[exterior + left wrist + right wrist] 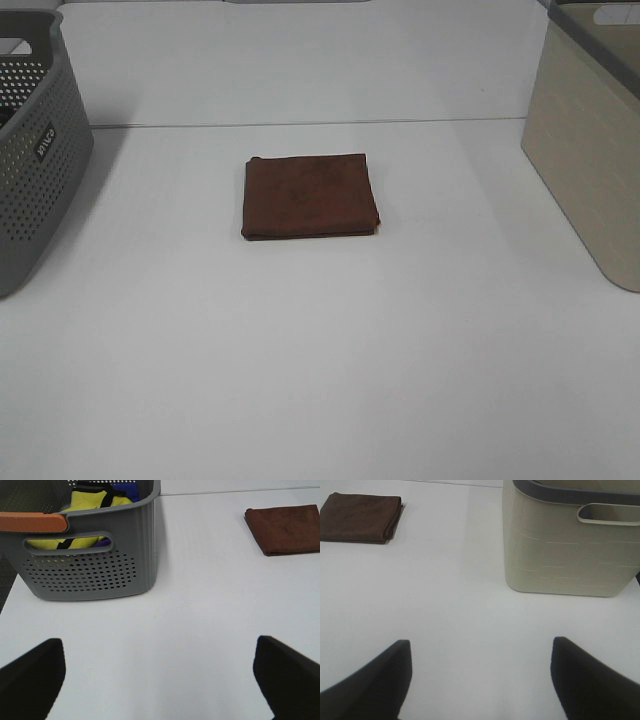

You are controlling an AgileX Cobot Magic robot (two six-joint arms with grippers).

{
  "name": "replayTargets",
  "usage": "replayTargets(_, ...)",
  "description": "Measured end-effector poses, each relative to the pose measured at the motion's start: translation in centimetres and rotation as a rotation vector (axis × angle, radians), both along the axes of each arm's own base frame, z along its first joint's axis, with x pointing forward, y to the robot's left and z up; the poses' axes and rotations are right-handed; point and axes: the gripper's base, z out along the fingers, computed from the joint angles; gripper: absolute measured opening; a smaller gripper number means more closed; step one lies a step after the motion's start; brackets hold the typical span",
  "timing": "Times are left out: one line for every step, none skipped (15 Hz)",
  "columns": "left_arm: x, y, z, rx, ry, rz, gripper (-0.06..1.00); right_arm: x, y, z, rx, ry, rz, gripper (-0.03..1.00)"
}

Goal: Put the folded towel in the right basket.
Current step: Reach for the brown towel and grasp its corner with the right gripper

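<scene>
Two baskets (30,150) flank folded towel (309,195).

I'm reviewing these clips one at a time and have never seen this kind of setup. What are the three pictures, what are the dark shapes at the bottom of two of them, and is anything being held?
This is a robot with two arms, each ending in a pair of jaws. One picture comes from a camera mounted high, looking down on a white table. The other two come from cameras on the arms' wrists.

The dark shapes are the fingers of the left gripper and the right gripper. Both sets of jaws stand wide apart with only bare table between them, so nothing is held.

A folded brown towel lies flat in the middle of the table. On the left stands a grey perforated basket, which already has yellow cloth inside, as the left wrist view shows. On the right stands a beige basket, where the towel should go.
</scene>
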Motion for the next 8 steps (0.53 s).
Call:
replayTargets(0.0, 0.0, 0.0, 0.0, 0.0, 0.0, 0.97, 0.0, 0.0, 0.0, 0.0, 0.0, 0.0, 0.73)
replayTargets(0.0, 0.0, 0.0, 0.0, 0.0, 0.0, 0.97, 0.0, 0.0, 0.0, 0.0, 0.0, 0.0, 0.73)
replayTargets(0.0, 0.0, 0.0, 0.0, 0.0, 0.0, 0.97, 0.0, 0.0, 0.0, 0.0, 0.0, 0.0, 0.73)
replayTargets(0.0, 0.0, 0.0, 0.0, 0.0, 0.0, 0.97, 0.0, 0.0, 0.0, 0.0, 0.0, 0.0, 0.73)
replayTargets(0.0, 0.0, 0.0, 0.0, 0.0, 0.0, 0.97, 0.0, 0.0, 0.0, 0.0, 0.0, 0.0, 0.73)
replayTargets(0.0, 0.0, 0.0, 0.0, 0.0, 0.0, 0.97, 0.0, 0.0, 0.0, 0.0, 0.0, 0.0, 0.73)
replayTargets(0.0, 0.0, 0.0, 0.0, 0.0, 0.0, 0.97, 0.0, 0.0, 0.0, 0.0, 0.0, 0.0, 0.73)
replayTargets(0.0, 0.0, 0.0, 0.0, 0.0, 0.0, 0.97, 0.0, 0.0, 0.0, 0.0, 0.0, 0.0, 0.73)
